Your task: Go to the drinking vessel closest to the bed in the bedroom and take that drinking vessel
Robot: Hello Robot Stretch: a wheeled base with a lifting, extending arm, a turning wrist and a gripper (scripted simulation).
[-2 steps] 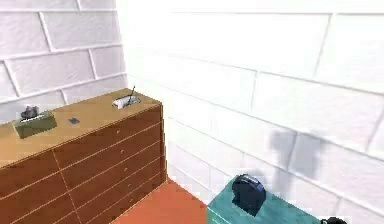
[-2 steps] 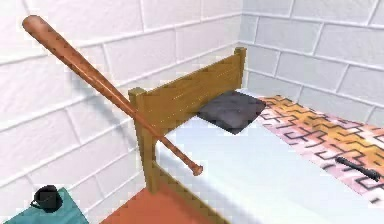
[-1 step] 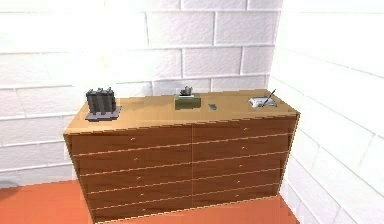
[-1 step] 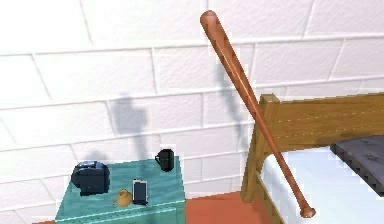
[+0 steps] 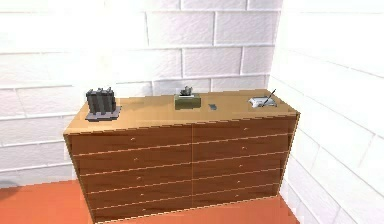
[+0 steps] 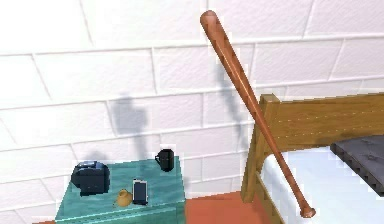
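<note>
The gripper's state I cannot tell. On the teal nightstand (image 6: 165,195), past the phone (image 6: 140,190), a dark mug (image 6: 165,158) stands upright at the back corner nearest the bed (image 6: 320,125), handy for a sleeper and likely the vessel wanted; nearer, a bat (image 6: 255,115) slants in front of the bed

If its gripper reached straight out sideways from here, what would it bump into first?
Likely the white brick wall, through the gap between nightstand and bed; depth is unclear.
</note>
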